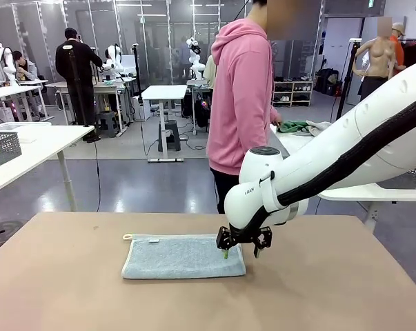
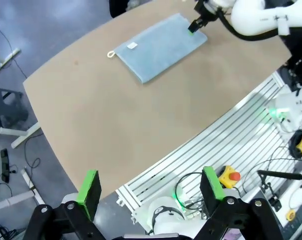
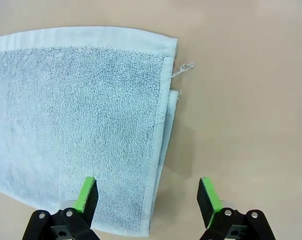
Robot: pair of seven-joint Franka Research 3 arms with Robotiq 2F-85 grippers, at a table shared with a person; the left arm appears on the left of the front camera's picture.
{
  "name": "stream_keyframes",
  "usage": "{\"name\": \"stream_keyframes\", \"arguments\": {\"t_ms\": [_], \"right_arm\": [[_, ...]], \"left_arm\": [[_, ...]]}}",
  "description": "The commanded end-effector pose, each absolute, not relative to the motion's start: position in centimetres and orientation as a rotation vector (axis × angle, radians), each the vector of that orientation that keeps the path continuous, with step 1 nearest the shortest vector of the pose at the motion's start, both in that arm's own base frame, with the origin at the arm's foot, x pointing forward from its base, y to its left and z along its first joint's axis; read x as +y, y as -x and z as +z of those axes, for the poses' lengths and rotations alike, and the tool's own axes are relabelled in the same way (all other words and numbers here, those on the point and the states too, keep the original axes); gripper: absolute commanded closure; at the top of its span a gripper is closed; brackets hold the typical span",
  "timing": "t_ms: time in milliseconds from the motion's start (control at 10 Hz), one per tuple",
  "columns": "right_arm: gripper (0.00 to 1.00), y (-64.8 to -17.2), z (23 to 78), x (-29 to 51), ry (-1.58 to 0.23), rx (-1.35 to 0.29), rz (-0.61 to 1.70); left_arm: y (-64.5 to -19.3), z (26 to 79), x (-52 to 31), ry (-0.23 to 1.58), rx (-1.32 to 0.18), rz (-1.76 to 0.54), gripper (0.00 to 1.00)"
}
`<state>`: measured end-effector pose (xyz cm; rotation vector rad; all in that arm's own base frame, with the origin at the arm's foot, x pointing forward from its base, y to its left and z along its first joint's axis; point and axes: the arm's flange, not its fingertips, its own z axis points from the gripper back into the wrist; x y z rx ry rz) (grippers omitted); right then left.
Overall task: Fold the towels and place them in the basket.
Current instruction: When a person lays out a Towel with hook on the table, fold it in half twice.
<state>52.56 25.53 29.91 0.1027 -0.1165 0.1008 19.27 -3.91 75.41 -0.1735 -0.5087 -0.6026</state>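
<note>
The left gripper (image 2: 149, 186) hung high over the near edge of the table (image 2: 115, 115), its jaws spread wide with nothing between them. Below it ran the robot's slotted base with cables and a red button.

Farther in, near the middle of the table (image 1: 70, 276), lay one blue-grey towel (image 1: 180, 256), folded flat into a long strip. A small loop (image 1: 128, 236) stuck out at its far left corner, with a white tag (image 1: 154, 241) just beside it. In the left wrist view the towel (image 2: 158, 47) lay well apart from the left gripper.

The right gripper (image 1: 240, 253) was low over the towel's right end, jaws released and gripping nothing. In its own view the right gripper (image 3: 147, 195) straddled the doubled edge of the towel (image 3: 75, 115), one finger over the cloth and the other over bare table. Whether the pads touched the cloth could not be told.

Beyond the table a person (image 1: 242, 96) in a pink hoodie stood turned towards a white table with green cloth (image 1: 292, 127) on it.
</note>
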Motion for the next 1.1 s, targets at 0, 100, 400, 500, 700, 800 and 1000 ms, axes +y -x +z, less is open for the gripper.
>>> {"name": "stream_keyframes", "arguments": {"t_ms": [0, 100, 400, 500, 700, 800, 1000], "right_arm": [[0.00, -53.2, 29.7, 26.5, -0.111, -0.131, 0.039], [0.00, -53.3, 29.7, 26.7, -0.107, -0.121, 0.034], [0.18, -54.0, 29.0, 27.4, -0.117, -0.075, 0.041], [0.32, -54.3, 28.7, 27.4, -0.108, -0.061, 0.031], [0.83, -54.5, 28.1, 27.6, -0.102, -0.043, 0.029], [1.00, -54.5, 27.9, 27.5, -0.107, -0.037, 0.026], [1.00, -54.4, 27.8, 27.4, -0.106, -0.035, 0.024]], "left_arm": [[-20.1, 75.0, -4.4, 0.168, -0.486, -0.611, 0.00], [-20.1, 75.0, -4.4, 0.168, -0.486, -0.611, 0.00], [-20.1, 75.0, -4.4, 0.168, -0.486, -0.611, 0.00], [-20.1, 75.0, -4.4, 0.168, -0.486, -0.611, 0.00], [-20.1, 75.0, -4.4, 0.168, -0.486, -0.611, 0.00], [-20.1, 75.0, -4.4, 0.168, -0.486, -0.611, 0.00], [-20.1, 75.0, -4.4, 0.168, -0.486, -0.611, 0.00]]}}
